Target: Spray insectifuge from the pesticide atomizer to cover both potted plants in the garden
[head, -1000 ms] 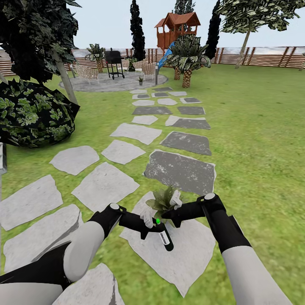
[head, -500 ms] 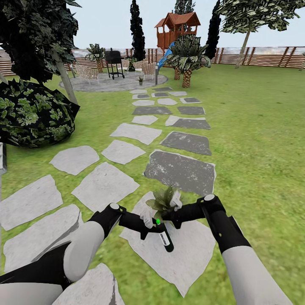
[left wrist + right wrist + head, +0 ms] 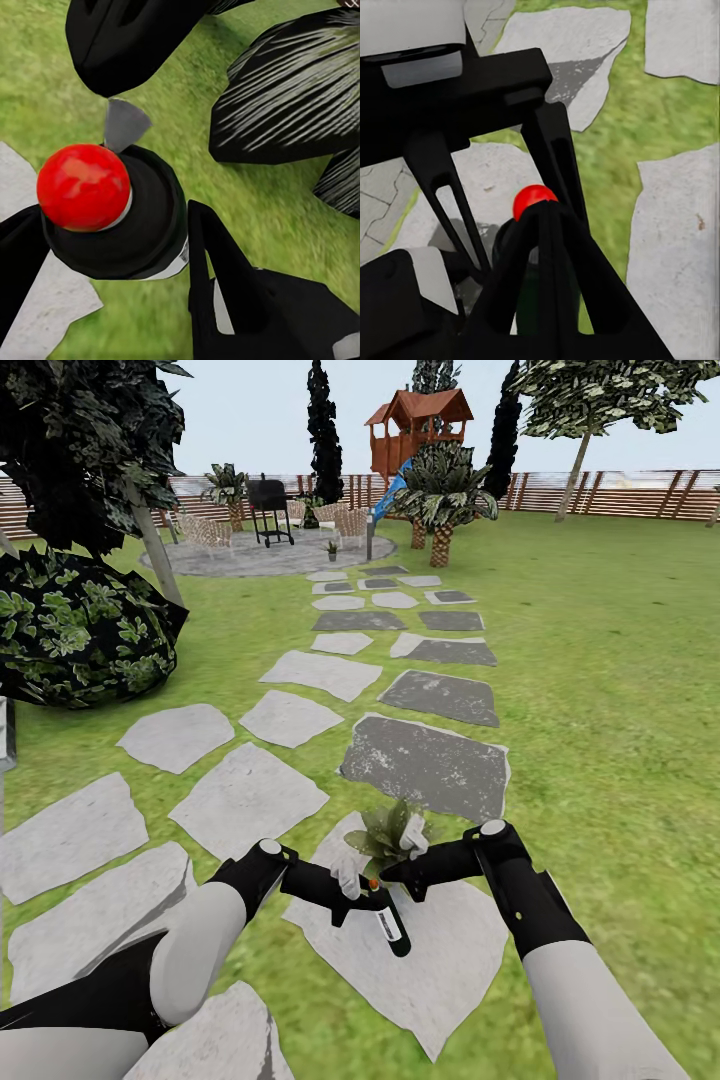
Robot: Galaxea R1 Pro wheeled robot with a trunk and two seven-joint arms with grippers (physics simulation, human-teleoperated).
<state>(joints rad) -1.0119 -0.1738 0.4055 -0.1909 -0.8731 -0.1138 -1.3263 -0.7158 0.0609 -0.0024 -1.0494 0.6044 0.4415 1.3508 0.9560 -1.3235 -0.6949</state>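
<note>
The pesticide atomizer, a slim dark bottle with a white label strip, hangs low over a pale stepping stone, and my left gripper is shut on it. A small red ball sits on the bottle's dark top. My right gripper is shut, its tips just short of that red ball. Just beyond both grippers stands a potted plant, a low rosette of pointed green leaves. Another small potted plant stands far off at the gravel patio's edge.
Grey stepping stones lead over the lawn to a round gravel patio with a grill and chairs. A dark round bush and a tree are on the left. A wooden fence closes the back.
The small ball at the bottle's top has turned from green to red. The right gripper has edged slightly closer to it. The arms otherwise hold their place.
</note>
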